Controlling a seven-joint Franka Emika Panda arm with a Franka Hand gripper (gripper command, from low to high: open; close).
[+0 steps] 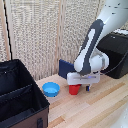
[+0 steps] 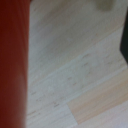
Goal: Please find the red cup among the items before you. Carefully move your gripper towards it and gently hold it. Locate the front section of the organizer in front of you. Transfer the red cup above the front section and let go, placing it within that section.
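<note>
The white arm is bent low over the pale wooden desk (image 1: 100,107), and its pincer (image 1: 76,88) sits right down on the red cup (image 1: 74,90), which stands upright on the desk just beside the blue bowl (image 1: 51,89), on the exterior view's right of it. From the wrist camera the cup (image 2: 12,65) fills one whole edge as a red blur, pressed close, with bare wood beyond. Are the fingers clamped on it? No, they are still wide open. The black organizer (image 1: 22,102) waits at the exterior view's left, well apart from the cup, its front section (image 1: 20,111) nearest the camera.
</note>
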